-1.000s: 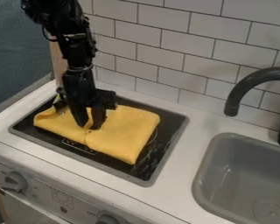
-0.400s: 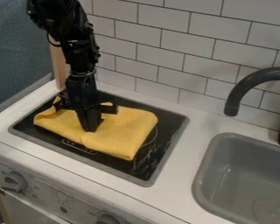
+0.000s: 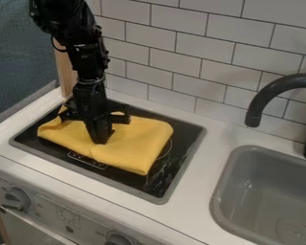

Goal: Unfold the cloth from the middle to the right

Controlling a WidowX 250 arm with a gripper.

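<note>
Cloth (image 3: 139,143) lies folded across the stove (image 3: 183,166), its near corner close to the front edge. The gripper (image 3: 101,141) is closed at the middle fold, apparently pinching the cloth. Best lift just the top layer, then carry it low towards the right edge, without dragging the layer beneath. Beyond are the sink (image 3: 217,191) and tap (image 3: 270,89); a wide sweep might meet the tap.

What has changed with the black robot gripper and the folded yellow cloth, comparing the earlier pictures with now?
The black two-finger gripper was open at the middle of the folded yellow cloth; its fingers have closed there, apparently pinching the fabric. The cloth's near right corner has drawn back slightly, toward the tiled wall. The cloth remains folded on the black stove top.
</note>
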